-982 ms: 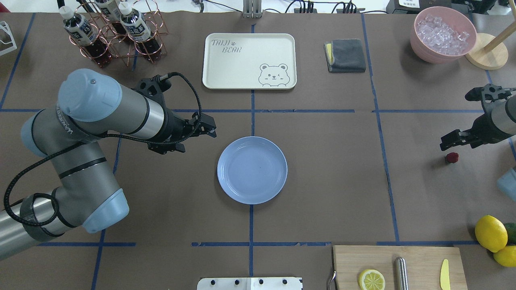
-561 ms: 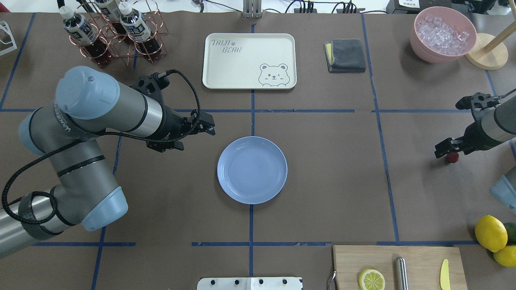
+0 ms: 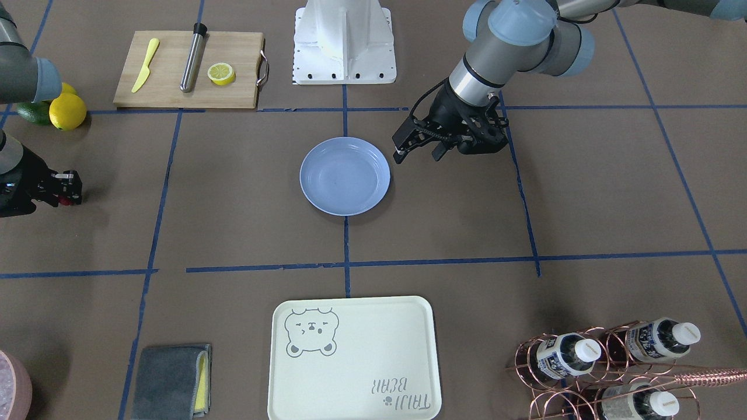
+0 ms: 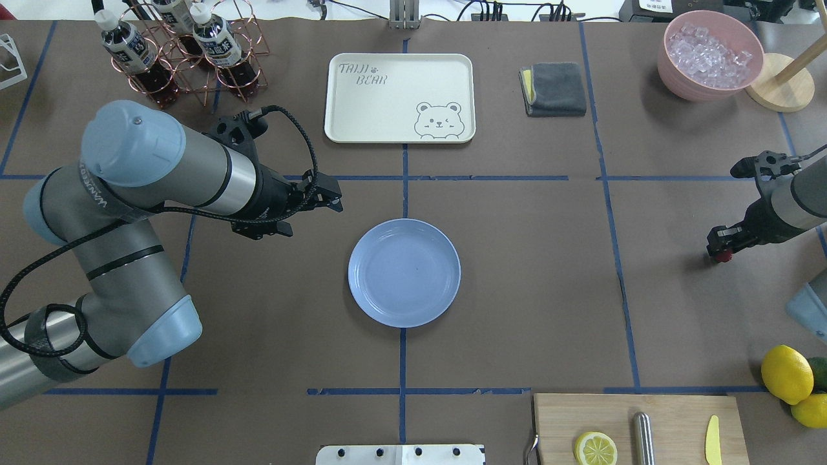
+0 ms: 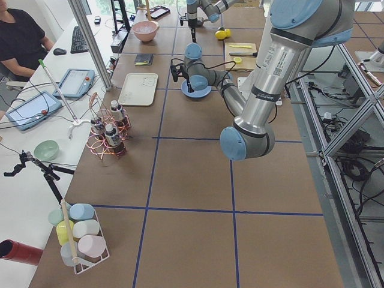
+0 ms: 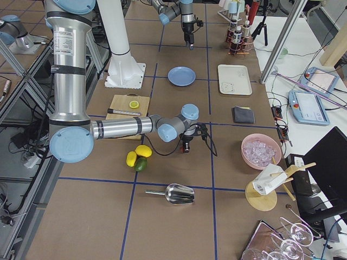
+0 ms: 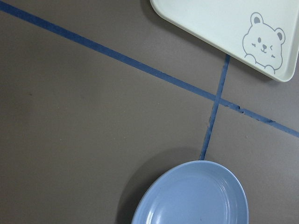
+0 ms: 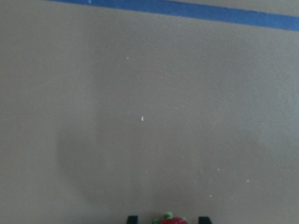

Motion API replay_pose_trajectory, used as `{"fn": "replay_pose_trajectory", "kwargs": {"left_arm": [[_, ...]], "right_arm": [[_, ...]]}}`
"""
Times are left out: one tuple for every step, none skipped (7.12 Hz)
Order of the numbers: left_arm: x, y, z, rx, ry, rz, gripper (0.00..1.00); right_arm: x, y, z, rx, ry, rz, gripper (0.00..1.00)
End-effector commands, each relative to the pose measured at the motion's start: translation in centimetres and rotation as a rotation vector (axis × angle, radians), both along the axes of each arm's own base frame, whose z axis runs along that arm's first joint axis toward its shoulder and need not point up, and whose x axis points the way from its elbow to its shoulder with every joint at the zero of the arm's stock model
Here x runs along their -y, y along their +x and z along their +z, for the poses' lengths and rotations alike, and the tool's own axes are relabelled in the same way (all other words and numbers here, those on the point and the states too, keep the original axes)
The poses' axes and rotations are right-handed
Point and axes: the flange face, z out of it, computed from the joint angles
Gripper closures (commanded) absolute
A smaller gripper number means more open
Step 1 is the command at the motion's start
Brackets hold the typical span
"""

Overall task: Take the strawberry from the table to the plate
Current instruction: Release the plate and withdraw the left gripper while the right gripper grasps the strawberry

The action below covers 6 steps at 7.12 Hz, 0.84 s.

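The strawberry lies on the table at the far right, small and dark red with a green top. My right gripper is down over it and open. In the right wrist view the berry sits between the two fingertips with a gap on each side. The light-blue plate rests in the middle of the table with nothing in it. Just up and left of the plate hovers my left gripper, open and holding nothing. The front-facing view shows the strawberry at its left edge, under the right gripper.
A cream bear-print tray lies beyond the plate. A grey cloth and a pink bowl of ice are at the back right. Lemons and a cutting board occupy the front right, a bottle rack the back left.
My right gripper has come down and in over the strawberry, which now sits between its fingers. The left arm has drifted slightly back and left.
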Motion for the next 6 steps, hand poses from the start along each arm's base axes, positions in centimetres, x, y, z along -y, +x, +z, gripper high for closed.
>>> {"fn": "replay_pose_trajectory", "kwargs": {"left_arm": [[0.4,-1.2,-0.6,-0.007,0.006,-0.017,0.00],[3.4,-5.2,-0.8,0.010,-0.007,-0.095,0.00],[4.8,-8.0,-0.7,0.063,0.021,-0.115,0.00],[5.2,-9.7,-0.6,0.142,0.079,-0.085,0.00],[6.6,-12.0,0.3,0.230,0.142,-0.057,0.00],[6.9,-13.6,2.6,0.299,0.174,-0.021,0.00]], "right_arm": [[-0.2,0.3,-0.6,0.008,0.013,-0.002,1.00],[-0.1,0.1,-3.9,0.046,0.040,-0.001,1.00],[0.2,-0.3,-7.8,0.057,0.052,-0.004,1.00],[1.6,-1.4,-12.7,0.061,0.058,-0.004,1.00],[3.3,-2.9,-17.6,0.077,0.067,0.007,1.00],[4.3,-5.8,-22.8,0.122,0.043,0.047,1.00]]}}
